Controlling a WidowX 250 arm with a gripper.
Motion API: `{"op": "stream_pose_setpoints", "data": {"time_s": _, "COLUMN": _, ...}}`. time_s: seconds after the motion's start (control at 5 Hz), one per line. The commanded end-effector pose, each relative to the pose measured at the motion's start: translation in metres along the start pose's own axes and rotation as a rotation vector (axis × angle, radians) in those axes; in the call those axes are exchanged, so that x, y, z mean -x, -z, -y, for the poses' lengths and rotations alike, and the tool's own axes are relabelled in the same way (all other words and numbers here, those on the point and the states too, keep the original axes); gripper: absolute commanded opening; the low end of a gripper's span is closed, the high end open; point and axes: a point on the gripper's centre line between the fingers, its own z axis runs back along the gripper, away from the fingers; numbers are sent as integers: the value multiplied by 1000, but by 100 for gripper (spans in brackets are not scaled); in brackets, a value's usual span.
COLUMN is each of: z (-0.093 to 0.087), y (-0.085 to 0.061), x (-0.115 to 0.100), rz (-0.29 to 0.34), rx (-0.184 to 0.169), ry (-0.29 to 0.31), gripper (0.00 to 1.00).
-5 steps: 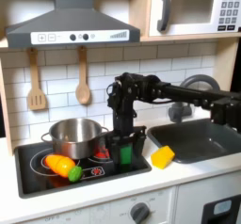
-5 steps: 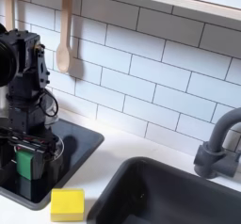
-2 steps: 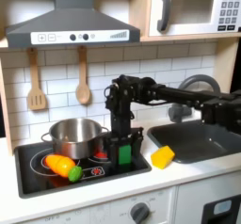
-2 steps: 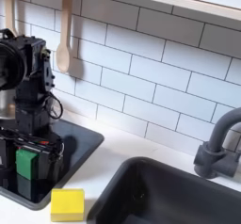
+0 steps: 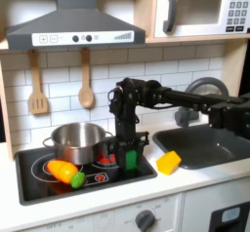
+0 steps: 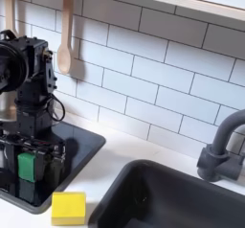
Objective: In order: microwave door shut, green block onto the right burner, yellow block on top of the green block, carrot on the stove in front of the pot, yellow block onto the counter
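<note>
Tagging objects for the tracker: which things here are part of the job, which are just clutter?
Job: microwave, green block in the claw, yellow block, carrot, pot, stove.
Clutter: wooden spoon, wooden spatula, sink, tap.

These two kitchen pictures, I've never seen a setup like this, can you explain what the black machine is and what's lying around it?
It is a toy kitchen with a black robot arm reaching over the stove. The first exterior view looks at the kitchen head-on; the second exterior view looks from the sink side, up close. The arm's gripper points down, its fingers either side of a green block on the black stovetop. Whether it is squeezing the block, I cannot tell. A silver pot and a carrot also sit on the stove. A yellow block lies on the white counter beside the sink.
</note>
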Motion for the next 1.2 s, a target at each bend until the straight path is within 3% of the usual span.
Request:
{"op": "stream_pose_setpoints", "data": {"time_s": 0.0, "z": 5, "y": -3, "x": -4, "rz": 5, "rx": 16, "ry": 6, "gripper": 0}}
{"op": "stream_pose_setpoints", "data": {"time_s": 0.2, "z": 5, "y": -8, "x": -9, "rz": 27, "rx": 15, "ry": 2, "gripper": 0}}
{"op": "stream_pose_setpoints", "data": {"time_s": 0.6, "z": 8, "y": 5, "x": -12, "rz": 10, "rx": 12, "ry": 1, "gripper": 0}}
{"op": "stream_pose_setpoints", "data": {"time_s": 0.8, "z": 8, "y": 4, "x": -13, "rz": 21, "rx": 5, "ry": 2, "gripper": 0}}
{"op": "stream_pose_setpoints", "data": {"time_s": 1.0, "z": 9, "y": -2, "x": -14, "rz": 31, "rx": 4, "ry": 2, "gripper": 100}}
